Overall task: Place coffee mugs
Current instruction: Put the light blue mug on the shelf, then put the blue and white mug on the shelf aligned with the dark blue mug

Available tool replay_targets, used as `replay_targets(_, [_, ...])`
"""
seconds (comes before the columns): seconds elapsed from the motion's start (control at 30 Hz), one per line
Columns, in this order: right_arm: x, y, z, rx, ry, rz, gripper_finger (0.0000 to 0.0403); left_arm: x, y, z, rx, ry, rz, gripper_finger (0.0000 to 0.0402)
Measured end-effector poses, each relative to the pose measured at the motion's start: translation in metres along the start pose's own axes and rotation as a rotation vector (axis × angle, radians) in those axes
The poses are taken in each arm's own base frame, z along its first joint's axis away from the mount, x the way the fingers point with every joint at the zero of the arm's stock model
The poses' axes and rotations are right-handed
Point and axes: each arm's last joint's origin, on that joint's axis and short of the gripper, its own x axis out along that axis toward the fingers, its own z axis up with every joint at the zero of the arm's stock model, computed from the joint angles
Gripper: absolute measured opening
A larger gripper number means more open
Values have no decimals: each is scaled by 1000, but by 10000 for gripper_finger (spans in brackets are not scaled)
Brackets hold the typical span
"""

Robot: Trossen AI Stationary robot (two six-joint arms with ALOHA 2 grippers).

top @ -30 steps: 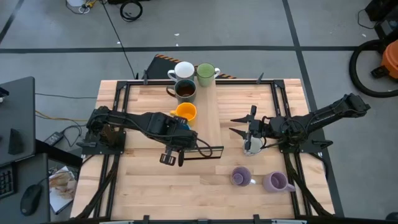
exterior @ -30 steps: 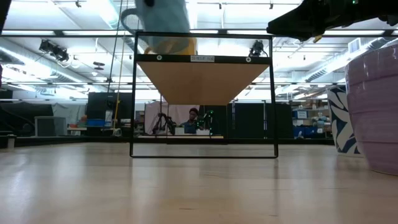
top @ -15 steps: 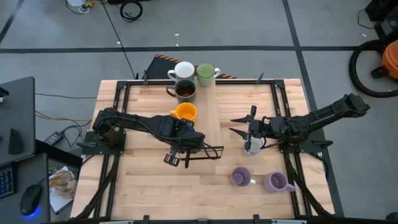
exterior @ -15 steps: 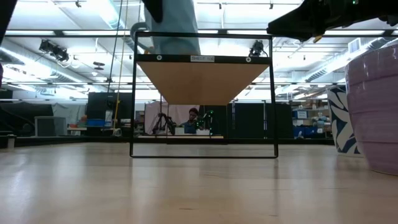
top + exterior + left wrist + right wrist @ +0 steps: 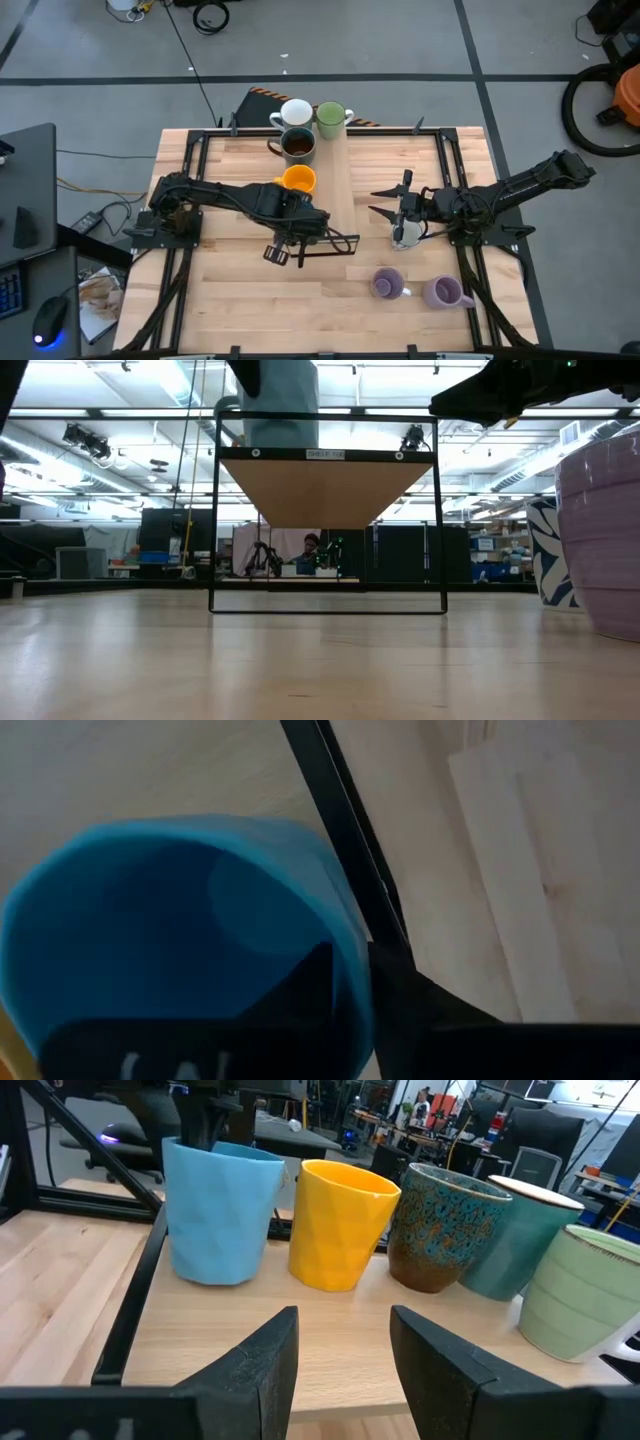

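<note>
A raised wooden shelf (image 5: 348, 190) on a black frame carries a row of mugs: white (image 5: 295, 112), green (image 5: 330, 119), dark brown (image 5: 297, 146), orange (image 5: 298, 180) and blue (image 5: 220, 1210). My left gripper (image 5: 300, 218) is shut on the blue mug at the row's near end, and the mug's base is down at the shelf board. My right gripper (image 5: 381, 202) is open and hovers level, right of the shelf, facing the row. A white patterned mug (image 5: 405, 235) stands on the table under its wrist. Two light purple mugs (image 5: 388, 283) (image 5: 441, 292) stand near the table's near edge. My left gripper holds the blue mug by its rim (image 5: 350, 950), one finger (image 5: 305, 995) inside the mug and the other (image 5: 405, 995) outside its wall. It comes from above, pointing down. The mug stands upright beside the orange mug (image 5: 340, 1225).
The shelf's black frame (image 5: 215, 510) stands on the table, with open room under the board. One purple mug (image 5: 605, 530) and the patterned mug (image 5: 550, 550) fill the low view's right side. A person sits in the room far behind the table.
My left gripper has carried the blue mug a short way toward the table's right, in over the shelf's near end, and the mug has turned upright. Over the last half second it has kept still.
</note>
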Motion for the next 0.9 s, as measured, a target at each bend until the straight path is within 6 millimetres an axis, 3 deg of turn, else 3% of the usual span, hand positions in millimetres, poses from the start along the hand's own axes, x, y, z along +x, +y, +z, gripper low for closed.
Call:
replay_targets(0.5, [0, 0, 0, 0, 0, 0, 165, -7, 1, -4, -34, -3, 58, 152])
replay_targets(0.9, [0, 0, 0, 0, 0, -1, 165, -35, -1, -17, -103, -80, 81, 165])
